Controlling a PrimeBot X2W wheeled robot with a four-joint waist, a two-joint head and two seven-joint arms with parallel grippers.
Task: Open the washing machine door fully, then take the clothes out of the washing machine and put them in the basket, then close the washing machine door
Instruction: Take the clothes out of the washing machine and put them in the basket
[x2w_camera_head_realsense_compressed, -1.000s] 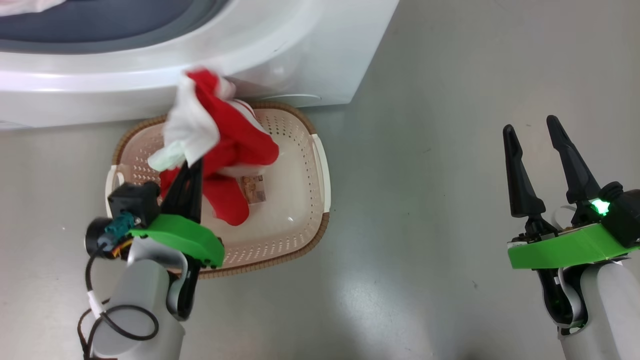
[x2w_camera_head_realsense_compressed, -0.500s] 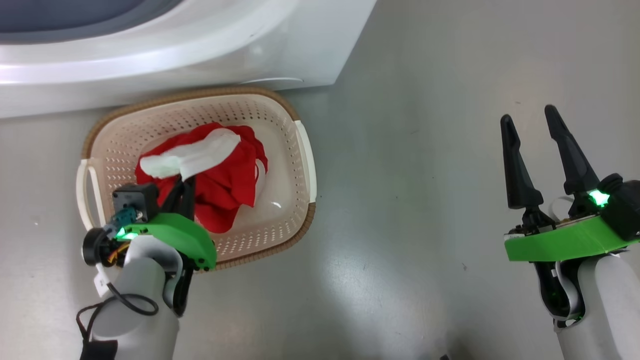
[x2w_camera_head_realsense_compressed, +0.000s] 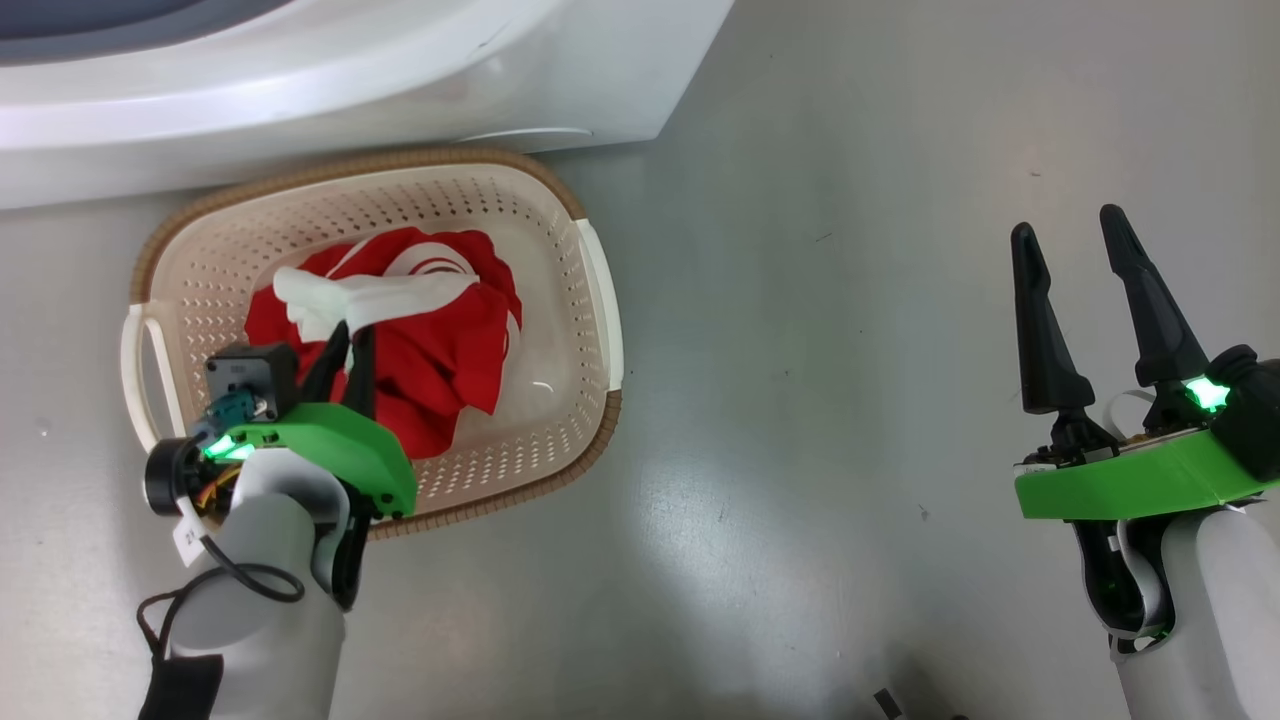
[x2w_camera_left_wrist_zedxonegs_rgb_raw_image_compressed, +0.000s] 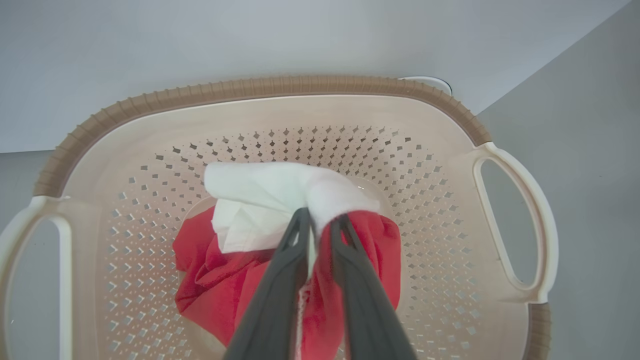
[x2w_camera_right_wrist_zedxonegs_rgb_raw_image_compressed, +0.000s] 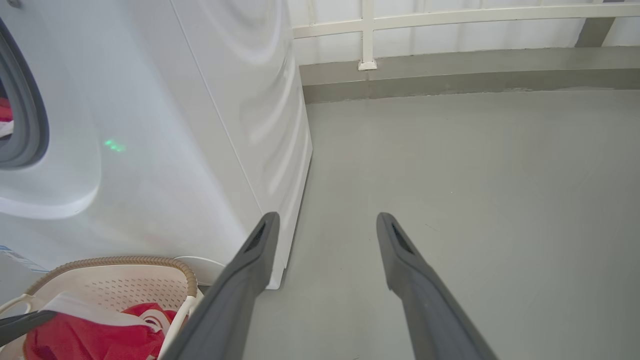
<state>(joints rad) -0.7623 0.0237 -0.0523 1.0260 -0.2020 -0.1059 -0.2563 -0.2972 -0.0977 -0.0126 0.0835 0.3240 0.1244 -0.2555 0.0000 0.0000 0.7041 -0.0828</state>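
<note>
The cream basket (x2w_camera_head_realsense_compressed: 590, 300) stands on the floor against the front of the white washing machine (x2w_camera_head_realsense_compressed: 350, 90). The red and white clothes (x2w_camera_head_realsense_compressed: 440, 350) lie in the basket. My left gripper (x2w_camera_left_wrist_zedxonegs_rgb_raw_image_compressed: 321, 216) reaches down into it, jaws only a sliver apart, with white fabric (x2w_camera_left_wrist_zedxonegs_rgb_raw_image_compressed: 260, 200) of the clothes pinched between the fingertips. My right gripper (x2w_camera_head_realsense_compressed: 1065, 225) hovers open and empty over bare floor to the right. In the right wrist view the machine's grey ring (x2w_camera_right_wrist_zedxonegs_rgb_raw_image_compressed: 27, 115) shows more red cloth (x2w_camera_right_wrist_zedxonegs_rgb_raw_image_compressed: 4, 107) inside. The washing machine door is out of view.
Grey floor (x2w_camera_head_realsense_compressed: 850, 350) stretches open to the right of the basket and machine. A low ledge with a white railing (x2w_camera_right_wrist_zedxonegs_rgb_raw_image_compressed: 367, 35) runs along the far wall. The basket (x2w_camera_right_wrist_zedxonegs_rgb_raw_image_compressed: 115, 262) nearly touches the machine's front.
The left gripper has come down with the clothes, which hung above the basket and now rest inside it. Its jaws have eased slightly apart. The head camera has shifted; the right gripper stayed open.
</note>
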